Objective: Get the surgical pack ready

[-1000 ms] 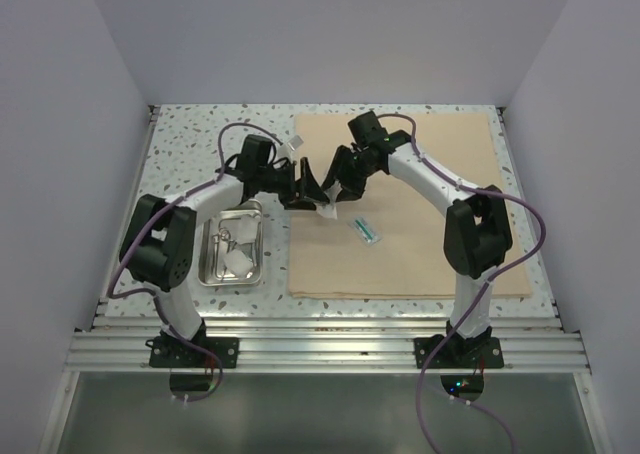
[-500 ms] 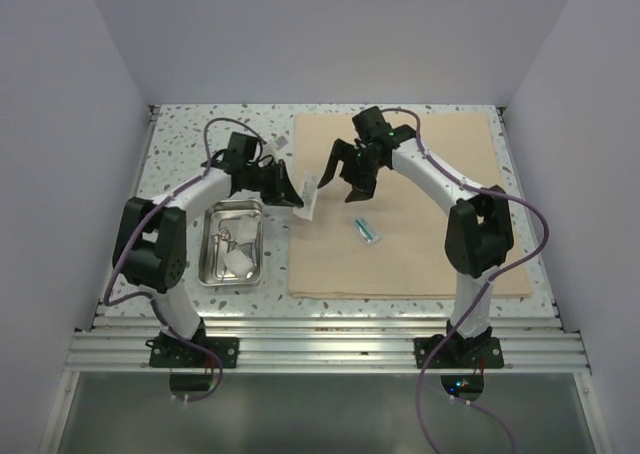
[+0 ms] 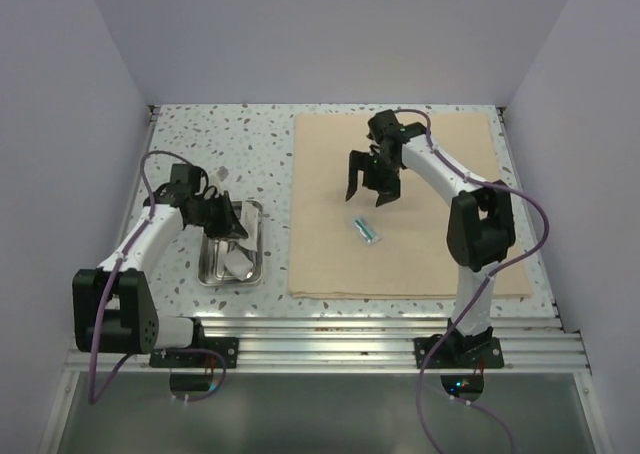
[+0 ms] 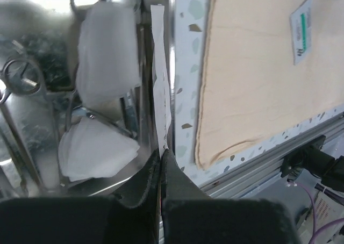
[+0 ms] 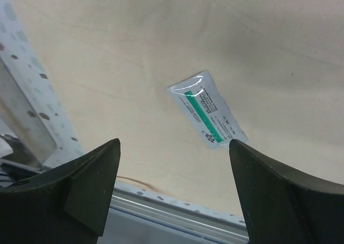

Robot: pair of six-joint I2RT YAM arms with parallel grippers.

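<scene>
My left gripper (image 3: 228,226) hangs over the steel tray (image 3: 208,266), shut on a thin white packet (image 4: 160,93) that shows edge-on above the tray's right wall (image 4: 144,66). In the tray lie white gauze squares (image 4: 105,56) and the ring handles of scissors or forceps (image 4: 21,77). My right gripper (image 3: 370,187) hovers open over the beige cloth (image 3: 430,254) with nothing between its fingers (image 5: 86,185). A small clear packet with a green stripe (image 5: 207,116) lies flat on the cloth just beyond them; the top view shows this green-striped packet (image 3: 366,230) near the cloth's middle.
The cloth's left edge (image 4: 204,93) runs close beside the tray, with a strip of speckled tabletop (image 4: 185,56) between them. The aluminium rail (image 3: 320,344) lines the near table edge. White walls enclose the table on three sides.
My right gripper let go of the white packet, opened wide and drew back over the cloth. The left gripper shut on the packet and carried it left to above the tray.
</scene>
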